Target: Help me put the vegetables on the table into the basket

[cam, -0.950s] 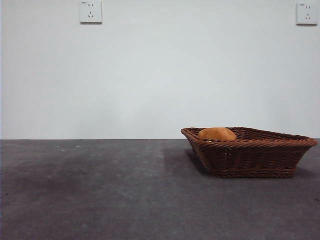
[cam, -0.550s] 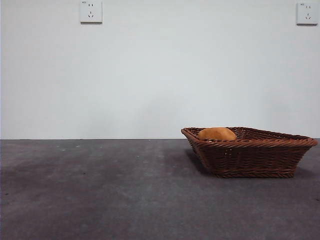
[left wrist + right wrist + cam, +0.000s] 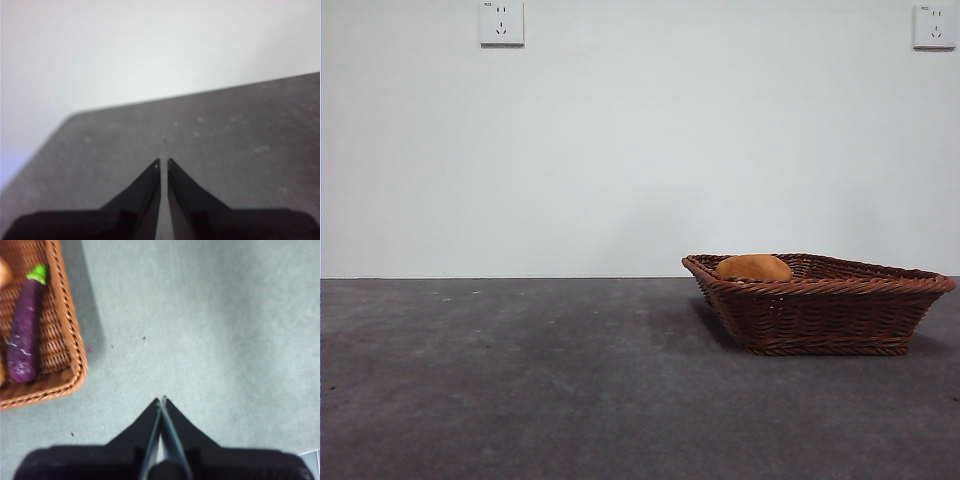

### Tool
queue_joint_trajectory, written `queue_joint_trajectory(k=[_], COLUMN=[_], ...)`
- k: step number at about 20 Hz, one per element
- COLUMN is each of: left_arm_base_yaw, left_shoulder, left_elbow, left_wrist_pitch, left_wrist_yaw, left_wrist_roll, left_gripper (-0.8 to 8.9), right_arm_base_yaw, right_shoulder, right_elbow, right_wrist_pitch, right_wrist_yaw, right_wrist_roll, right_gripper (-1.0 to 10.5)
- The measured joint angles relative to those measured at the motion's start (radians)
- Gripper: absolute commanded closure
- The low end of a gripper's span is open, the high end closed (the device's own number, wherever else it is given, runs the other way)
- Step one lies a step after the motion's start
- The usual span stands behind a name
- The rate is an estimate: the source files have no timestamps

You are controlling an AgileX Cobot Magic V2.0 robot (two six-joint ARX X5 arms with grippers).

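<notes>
Nothing is moving between the earlier front pictures and this one: the basket point(image 3: 820, 305) is sitting in the same spot on the table point(image 3: 520, 380), and the potato point(image 3: 753, 267) is lying in the same corner of it.

From the front, the brown wicker basket is standing on the right side of the dark grey table. The orange-brown potato is peeking over the braided rim at the basket's left end. No arm is showing in this view.

From the right wrist, the right gripper point(image 3: 162, 400) is hanging above bare table with its two black jaws pressed together, holding nothing. The basket point(image 3: 65, 330) is lying off to one side of it, apart from the tips. The long purple eggplant point(image 3: 24, 330) with its green stem is resting inside the basket, along the wicker wall nearest the gripper.

From the left wrist, the left gripper point(image 3: 163, 161) is hanging over bare grey table point(image 3: 225, 145) near a rounded corner. Its jaws are nearly touching, with only a thin slit between them, and it is holding nothing. No vegetable is showing near it.
</notes>
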Motion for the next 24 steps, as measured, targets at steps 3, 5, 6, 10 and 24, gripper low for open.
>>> queue_joint_trajectory(k=[3,5,6,10,24], left_arm_base_yaw=[0.000,0.000,0.000,0.006,0.014], left_shoulder=[-0.058,-0.097,-0.111,-0.145,-0.219], left_elbow=[-0.107,-0.153,-0.166,-0.178,-0.238], left_wrist_pitch=[0.027,0.028,0.028,0.018,-0.074], left_wrist_yaw=[0.000,0.005,0.005,0.005,0.098], left_wrist_roll=[-0.071,-0.090,-0.096,-0.099,-0.098], left_gripper=[7.87,7.87,7.87,7.86,7.86], right_arm_base_yaw=[0.000,0.000,0.000,0.000,0.000], right_shoulder=[0.041,0.055,0.056,0.056,0.056], right_elbow=[0.000,0.000,0.000,0.000,0.000], right_wrist_pitch=[0.033,0.122,0.164,0.384,0.646], right_wrist_yaw=[0.000,0.000,0.000,0.000,0.000], right_wrist_roll=[0.000,0.000,0.000,0.000,0.000], right_gripper=[9.5,9.5,9.5,9.5,9.5])
